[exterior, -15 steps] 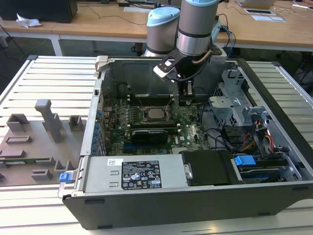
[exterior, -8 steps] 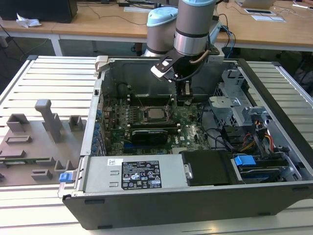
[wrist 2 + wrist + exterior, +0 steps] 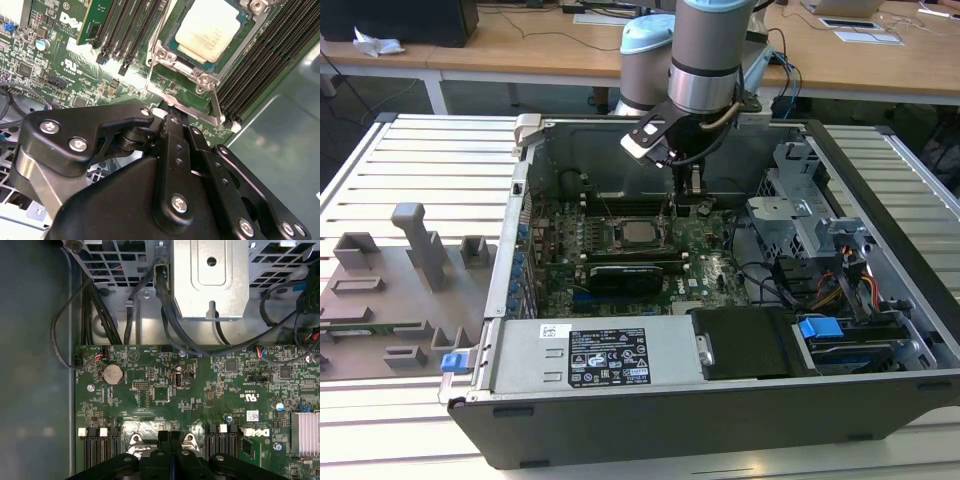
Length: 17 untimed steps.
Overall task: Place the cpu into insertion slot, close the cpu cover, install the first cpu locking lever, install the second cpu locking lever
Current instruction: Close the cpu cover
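Closed with its two black metal fingers pressed flat together, the gripper (image 3: 170,116) reaches down inside the open dark-grey computer case (image 3: 720,420) on the slatted metal worktop (image 3: 420,160). Its tip sits at the bright, thin free edge of the raised cpu cover. I cannot tell whether it presses on the edge or pinches it.

The cpu (image 3: 207,30), a small flat square chip with a dull pale-silver lid, lies seated in the black-rimmed insertion slot (image 3: 171,44). The cpu cover (image 3: 182,67), a thin silvery stamped frame with a square window, stands open, hinged up beside it.

By that layout, placing looks done, and closing the cover is in hand. Latching calls for a firm downward and sideways push on springy wire, with little room beside the long black plastic memory slots (image 3: 255,65) and the densely populated green circuit board (image 3: 165,390).
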Each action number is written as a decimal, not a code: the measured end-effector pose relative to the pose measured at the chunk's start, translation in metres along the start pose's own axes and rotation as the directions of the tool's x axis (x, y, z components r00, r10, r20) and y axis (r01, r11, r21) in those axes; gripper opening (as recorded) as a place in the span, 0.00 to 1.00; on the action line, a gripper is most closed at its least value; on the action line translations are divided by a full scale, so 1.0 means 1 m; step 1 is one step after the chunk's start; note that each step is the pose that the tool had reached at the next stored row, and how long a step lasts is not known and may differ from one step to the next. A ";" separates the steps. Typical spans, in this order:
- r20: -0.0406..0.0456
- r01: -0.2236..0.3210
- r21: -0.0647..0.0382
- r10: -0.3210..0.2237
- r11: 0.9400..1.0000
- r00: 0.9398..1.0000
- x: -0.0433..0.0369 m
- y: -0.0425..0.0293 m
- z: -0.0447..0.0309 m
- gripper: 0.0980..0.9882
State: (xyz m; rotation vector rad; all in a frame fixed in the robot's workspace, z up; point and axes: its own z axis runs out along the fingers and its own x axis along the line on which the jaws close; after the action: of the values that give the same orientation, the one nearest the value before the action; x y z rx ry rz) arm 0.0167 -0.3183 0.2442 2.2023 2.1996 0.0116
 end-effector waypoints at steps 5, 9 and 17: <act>0.000 0.000 0.000 0.000 1.000 1.000 0.0000 -0.0051 -0.0001 0.01; 0.000 0.000 0.000 0.000 1.000 1.000 0.0000 -0.0083 -0.0002 0.01; 0.000 0.000 0.000 0.000 1.000 1.000 0.0000 -0.0118 -0.0003 0.01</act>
State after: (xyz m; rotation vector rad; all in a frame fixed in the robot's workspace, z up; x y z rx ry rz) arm 0.0049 -0.3183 0.2442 2.2022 2.1997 0.0116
